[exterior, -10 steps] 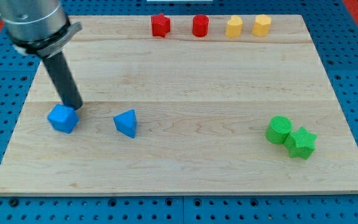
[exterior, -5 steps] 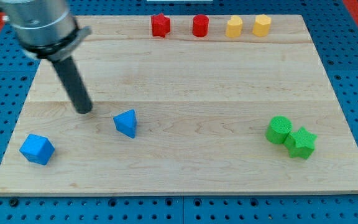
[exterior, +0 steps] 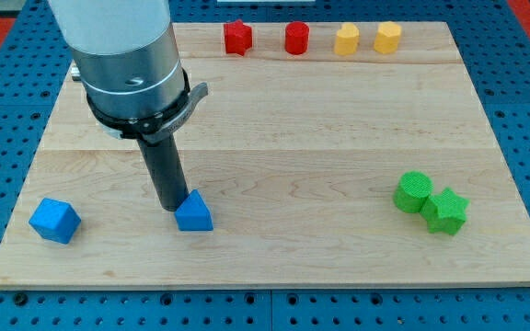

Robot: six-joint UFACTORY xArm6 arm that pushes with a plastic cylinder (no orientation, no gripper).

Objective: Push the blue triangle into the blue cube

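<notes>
The blue triangle (exterior: 194,212) lies on the wooden board (exterior: 283,138) at the lower left of centre. The blue cube (exterior: 55,221) sits near the board's lower left corner, well apart to the triangle's left. My tip (exterior: 170,208) stands right at the triangle's upper left side, touching or nearly touching it. The rod rises from there to the big grey arm body at the view's upper left.
A red star block (exterior: 237,38), a red cylinder (exterior: 296,39) and two yellow blocks (exterior: 347,39) (exterior: 387,37) line the top edge. A green cylinder (exterior: 413,192) and a green star block (exterior: 446,211) touch at the lower right.
The blue cube slid from beside my tip down to the lower left corner. My tip then moved right and down to the triangle, which shifted down a little.
</notes>
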